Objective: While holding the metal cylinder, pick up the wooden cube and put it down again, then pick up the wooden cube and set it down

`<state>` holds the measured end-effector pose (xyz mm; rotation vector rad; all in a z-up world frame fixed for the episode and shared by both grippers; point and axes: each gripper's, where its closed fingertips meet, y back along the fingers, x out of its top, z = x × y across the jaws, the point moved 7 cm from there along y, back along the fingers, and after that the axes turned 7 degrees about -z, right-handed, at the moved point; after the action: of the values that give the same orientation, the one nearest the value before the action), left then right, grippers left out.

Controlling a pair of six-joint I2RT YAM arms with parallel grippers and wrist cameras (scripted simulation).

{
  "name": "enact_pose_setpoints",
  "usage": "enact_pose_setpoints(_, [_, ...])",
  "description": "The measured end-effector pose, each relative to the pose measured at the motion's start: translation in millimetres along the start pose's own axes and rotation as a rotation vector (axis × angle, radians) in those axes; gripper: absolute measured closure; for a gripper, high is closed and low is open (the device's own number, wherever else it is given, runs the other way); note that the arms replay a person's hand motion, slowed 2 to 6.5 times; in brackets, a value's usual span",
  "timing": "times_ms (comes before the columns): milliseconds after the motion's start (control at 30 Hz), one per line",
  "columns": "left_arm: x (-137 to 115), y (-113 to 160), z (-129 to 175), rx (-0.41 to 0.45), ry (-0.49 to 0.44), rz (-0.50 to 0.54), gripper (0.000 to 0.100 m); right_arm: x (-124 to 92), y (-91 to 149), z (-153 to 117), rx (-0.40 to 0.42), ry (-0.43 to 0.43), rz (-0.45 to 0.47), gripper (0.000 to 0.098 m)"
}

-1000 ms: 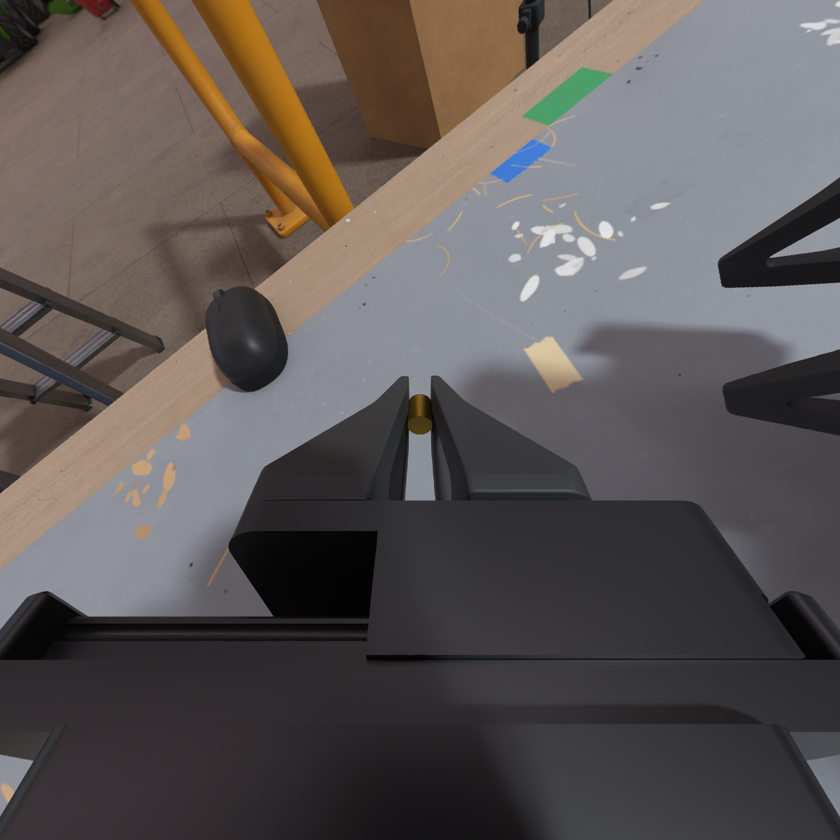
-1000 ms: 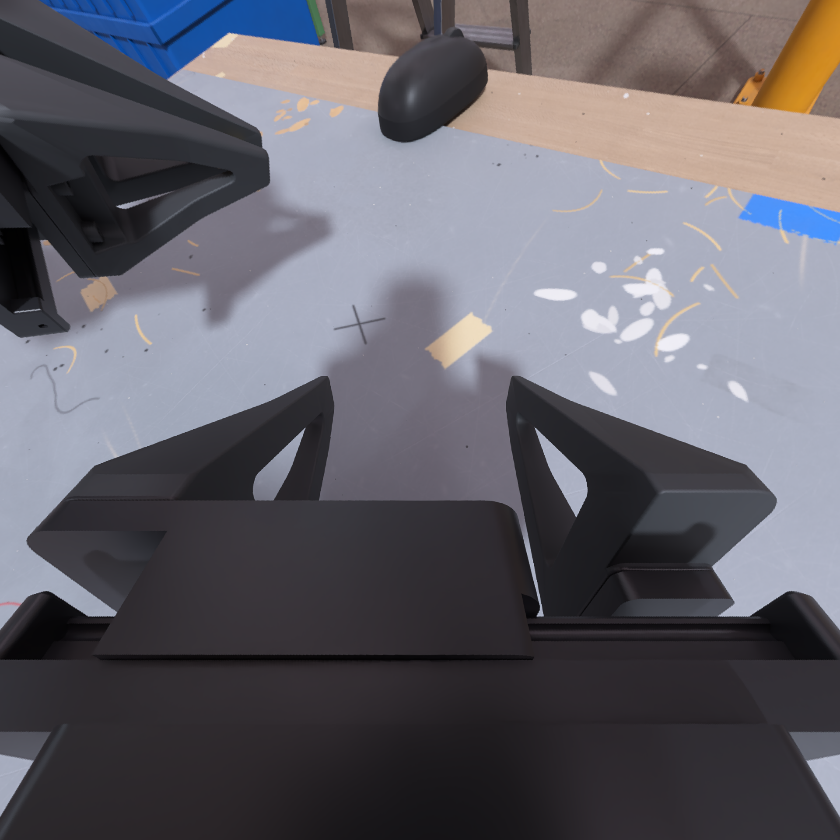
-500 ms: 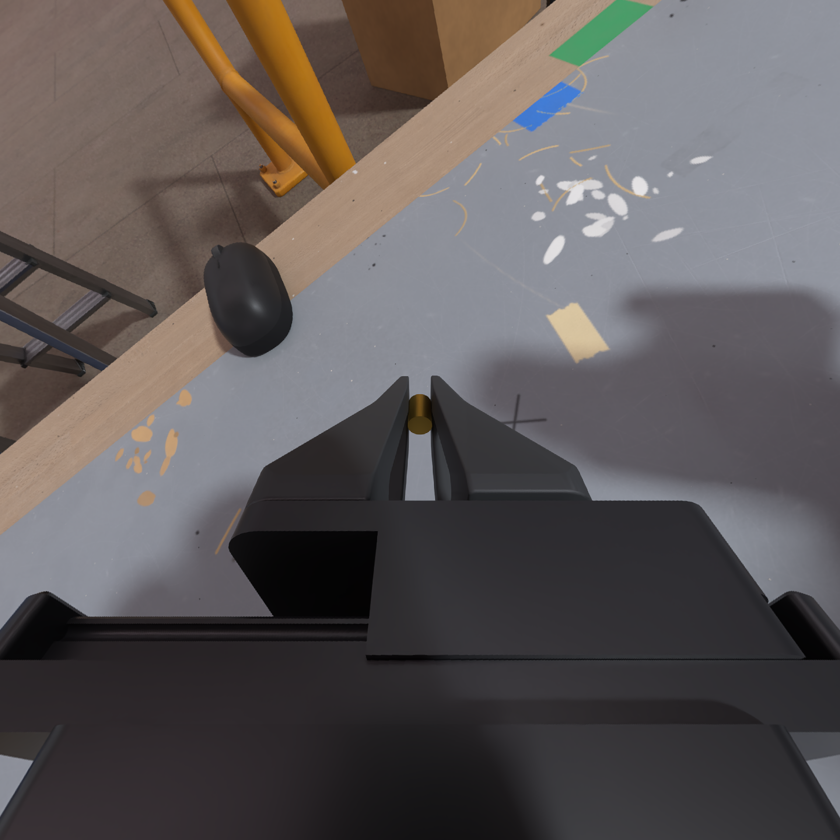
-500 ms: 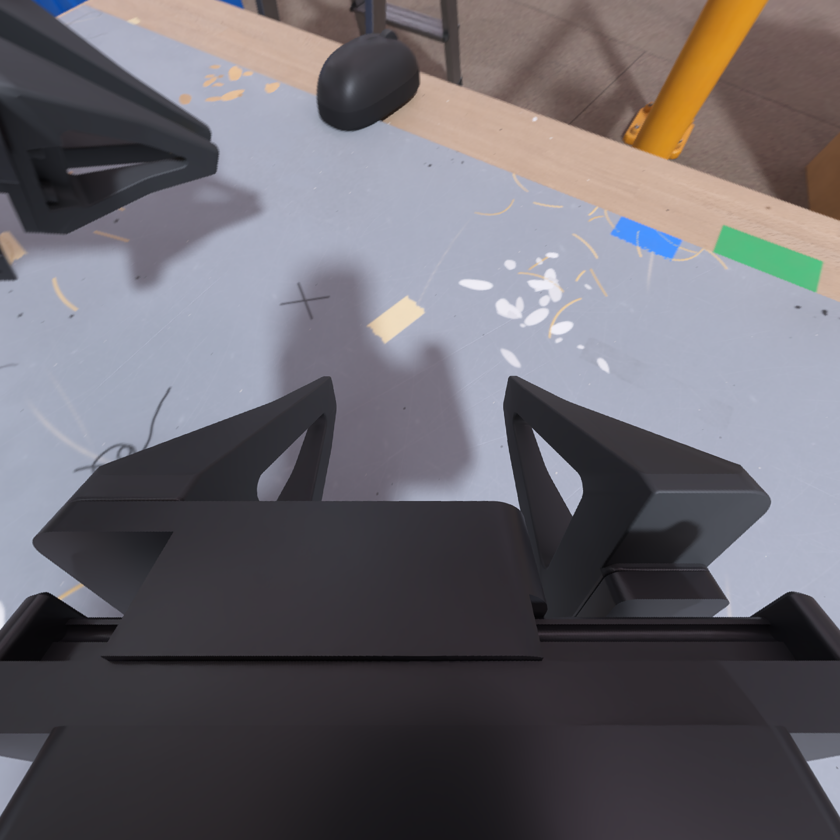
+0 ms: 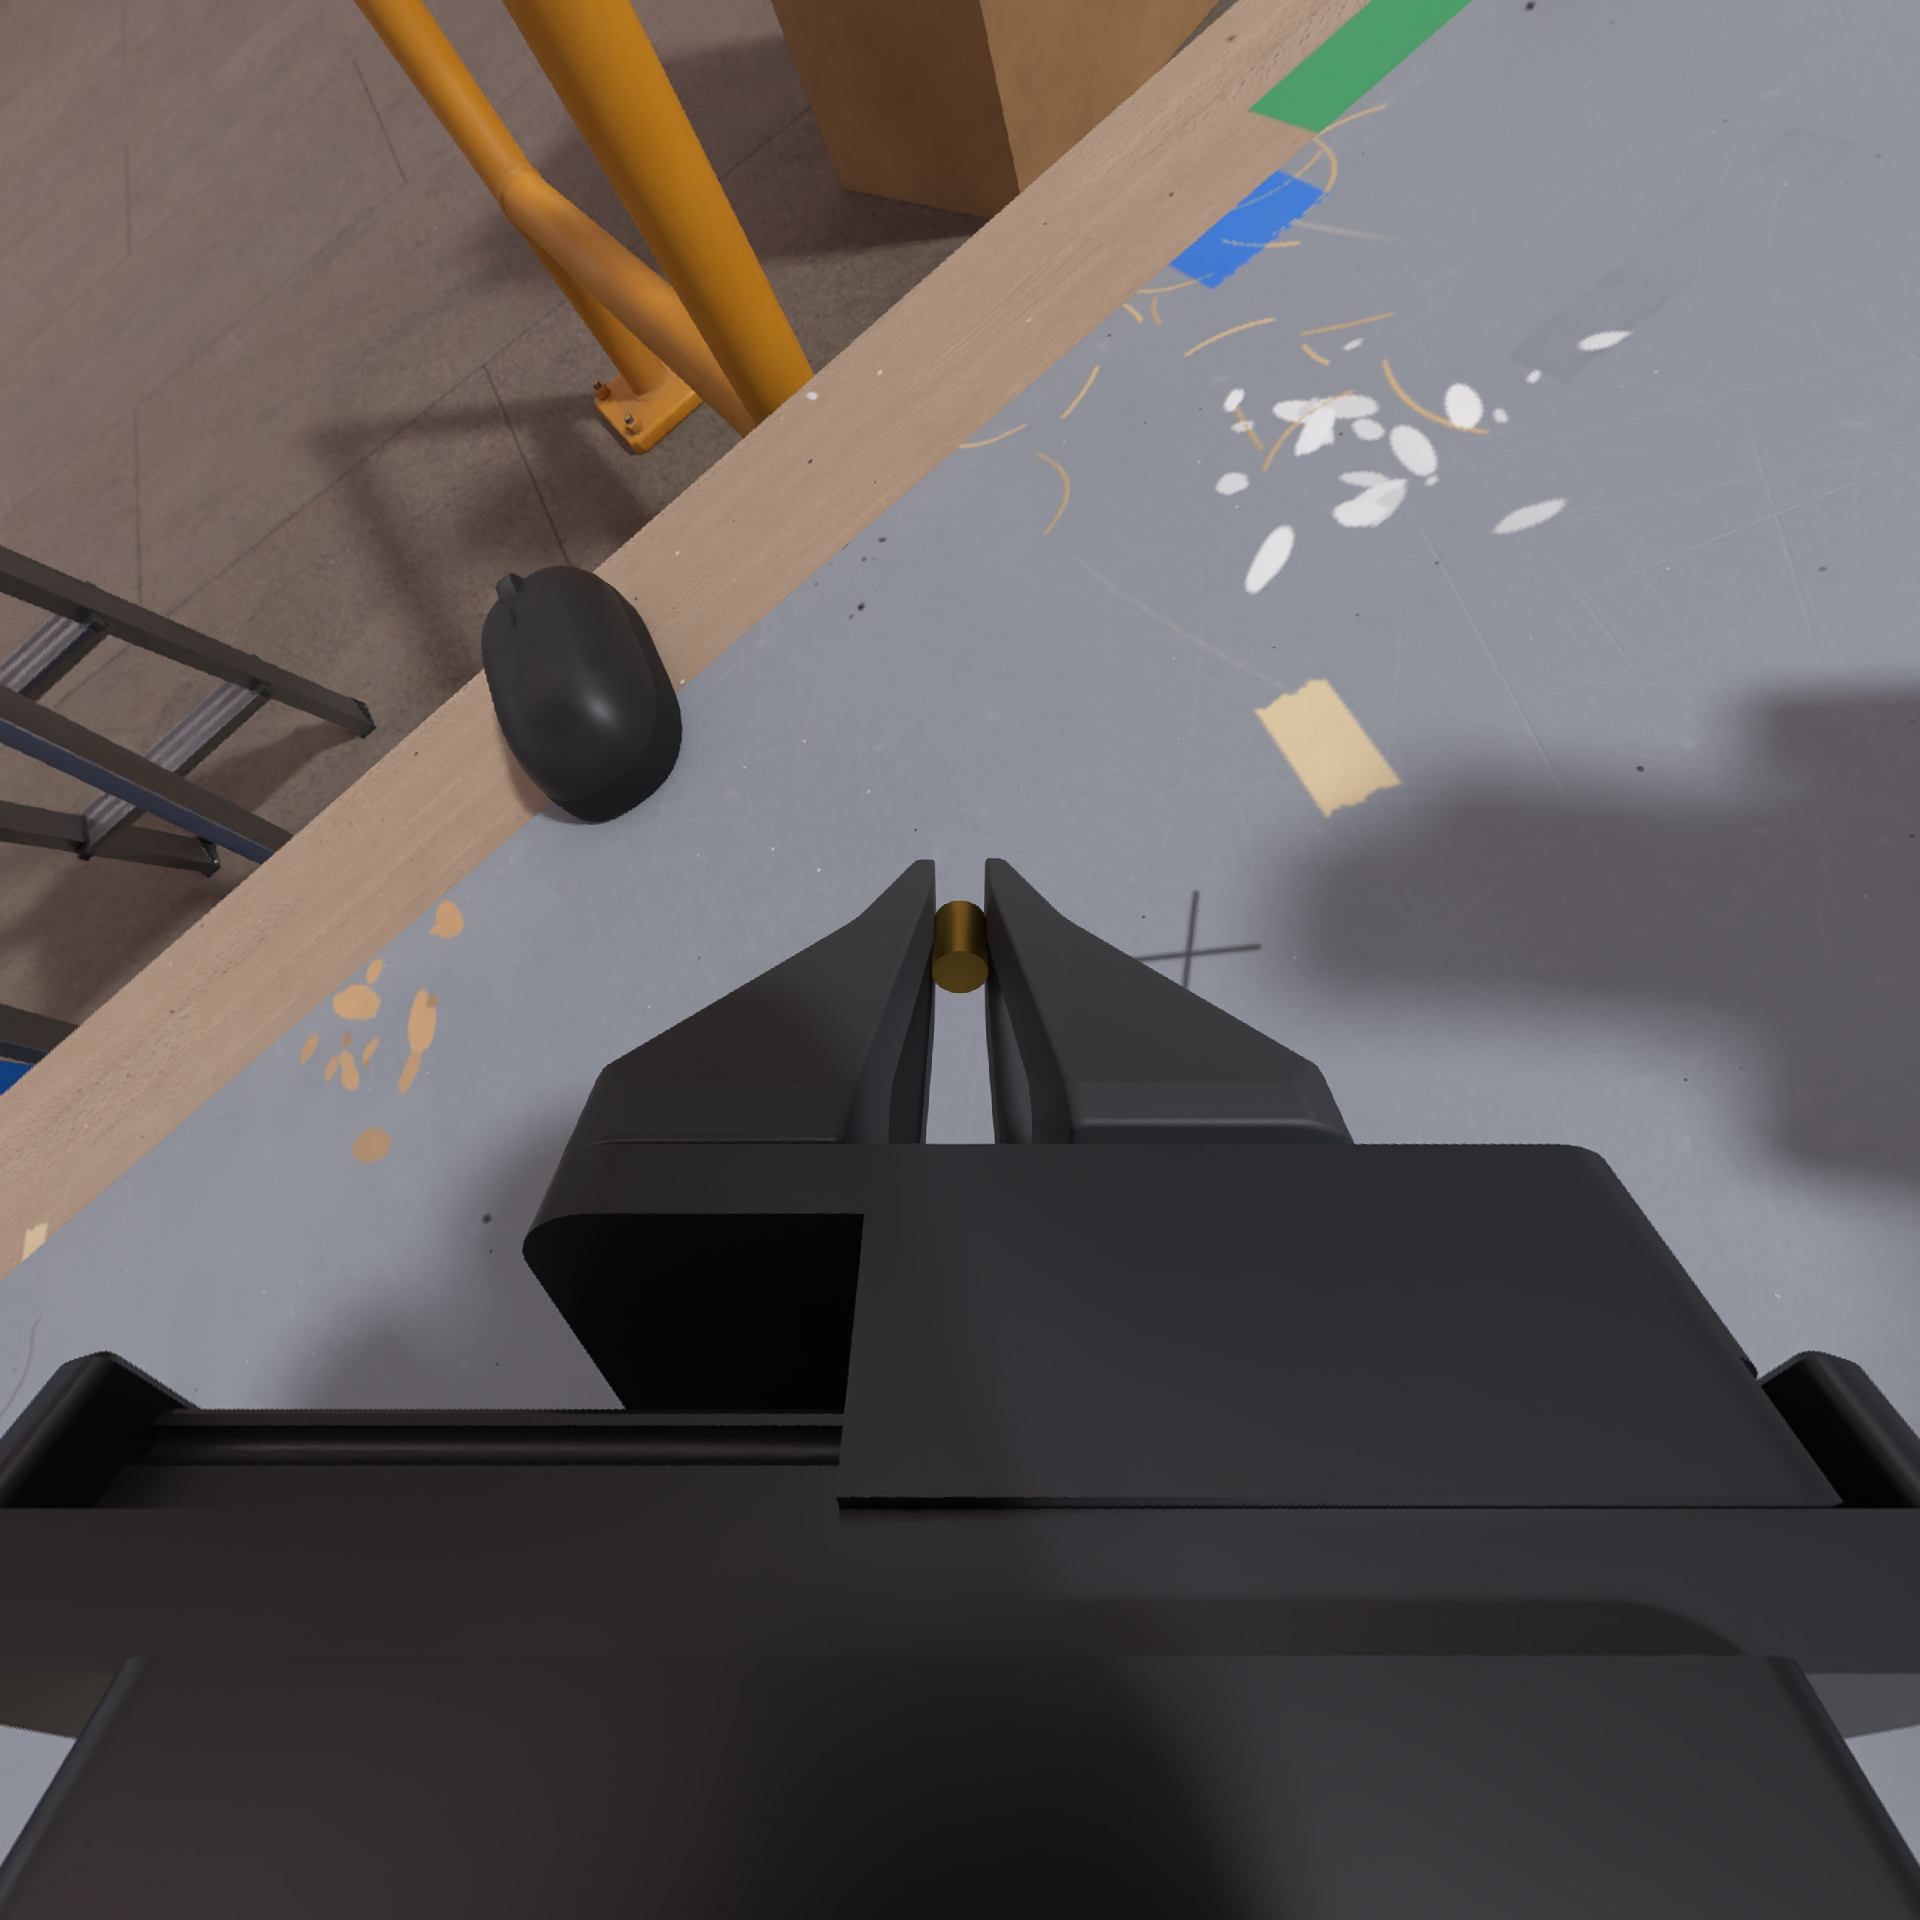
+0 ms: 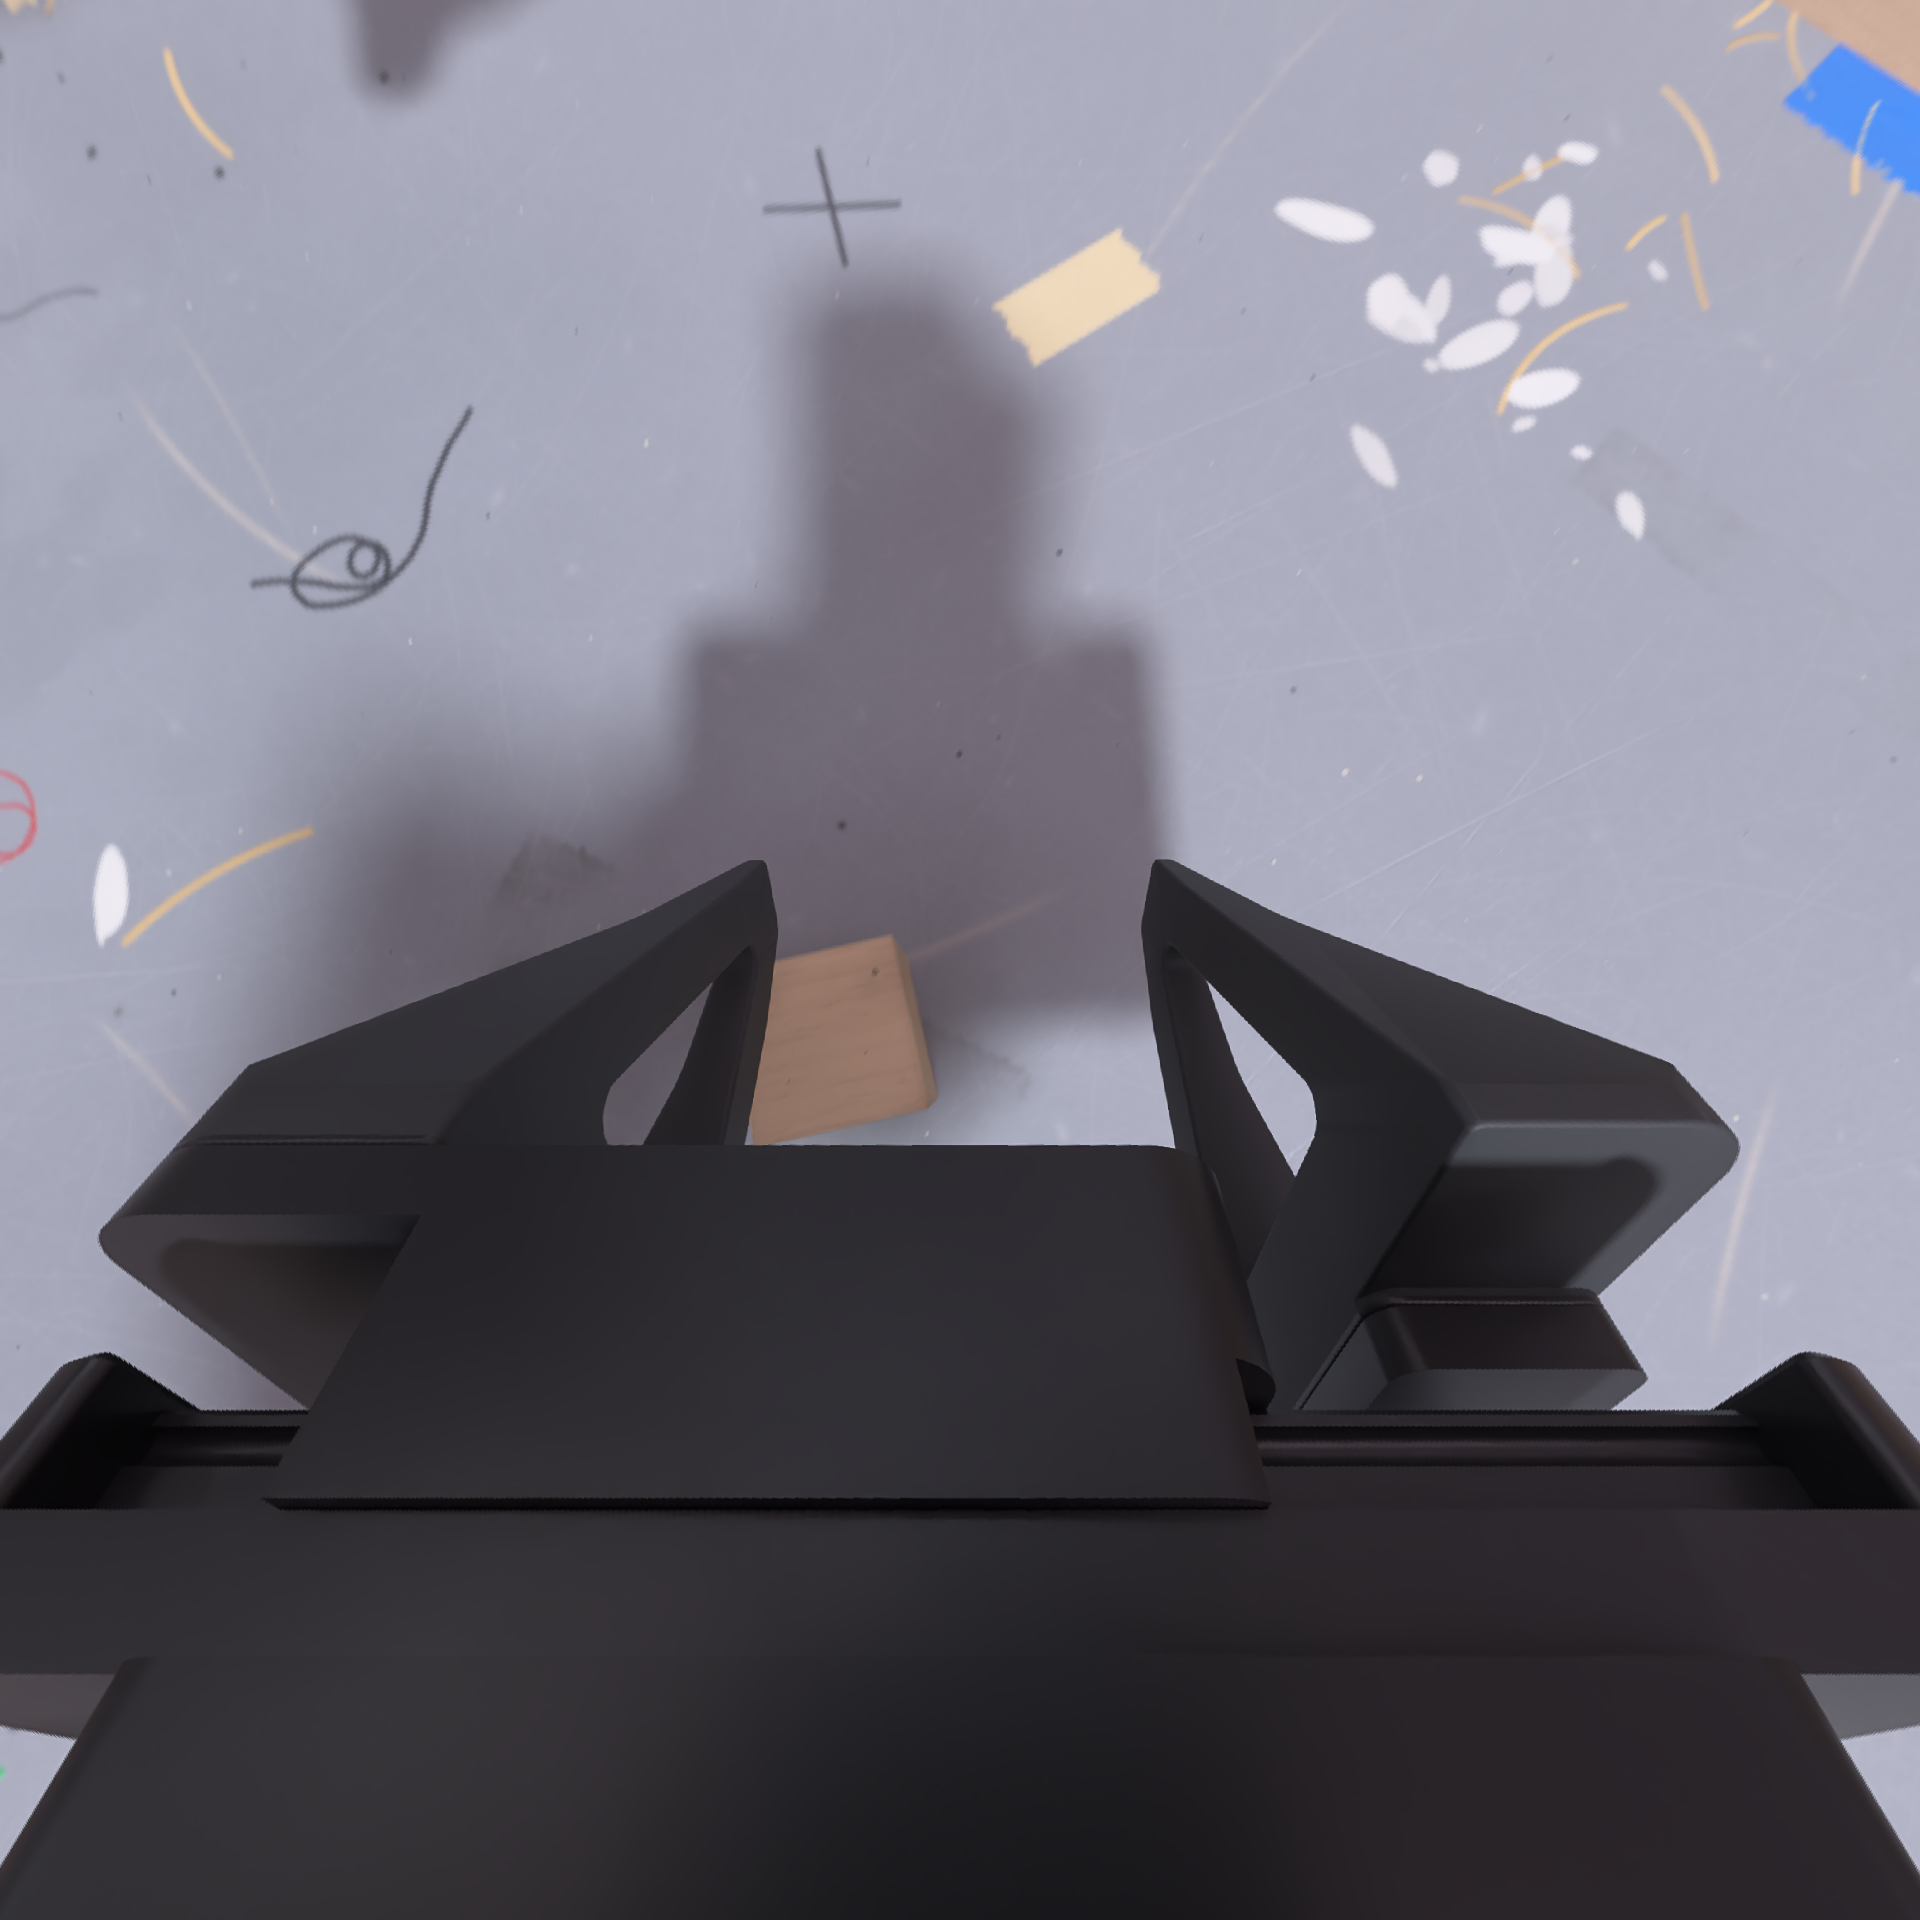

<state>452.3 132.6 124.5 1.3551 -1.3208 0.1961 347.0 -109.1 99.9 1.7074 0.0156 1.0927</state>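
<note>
My left gripper [image 5: 959, 883] is shut on the small brass-coloured metal cylinder [image 5: 958, 945], which sits between the fingertips above the grey table. My right gripper [image 6: 958, 883] is open and empty, pointing down at the table. The wooden cube [image 6: 842, 1039] lies on the table below it, between the fingers and close against the left finger [image 6: 717, 997]. The gripper body hides the cube's near part. The right gripper does not touch the cube.
A black computer mouse [image 5: 580, 691] sits on the table's wooden edge [image 5: 727, 520]. Beyond the edge are an orange post [image 5: 665, 208] and a wooden box [image 5: 935, 94]. The grey table top [image 6: 1455, 727] bears tape pieces, paint flecks and a pencilled cross [image 6: 831, 206].
My right gripper has swung downward and pulled back, bringing the wooden cube into view between its fingers; the left arm has left its view. The left gripper has shifted slightly, still holding the cylinder.
</note>
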Motion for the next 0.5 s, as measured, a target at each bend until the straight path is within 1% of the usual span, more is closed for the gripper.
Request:
enact_pose_setpoints(133, [3,1,3,-0.006,-0.015,0.000,0.092,-10,1,-10,-0.011,0.036,-0.041,0.0375])
enact_pose_setpoints(300, [7,1,8,-0.016,-0.031,0.001,0.092,-19,-1,-19,-0.046,0.124,-0.089,0.0357])
enact_pose_setpoints(433, [11,1,13,-0.025,-0.046,0.000,0.092,-21,-5,-21,-0.053,0.188,-0.090,0.0298])
enact_pose_setpoints(500, [12,1,15,-0.030,-0.057,-0.002,0.092,-21,-7,-22,-0.051,0.220,-0.073,0.0301])
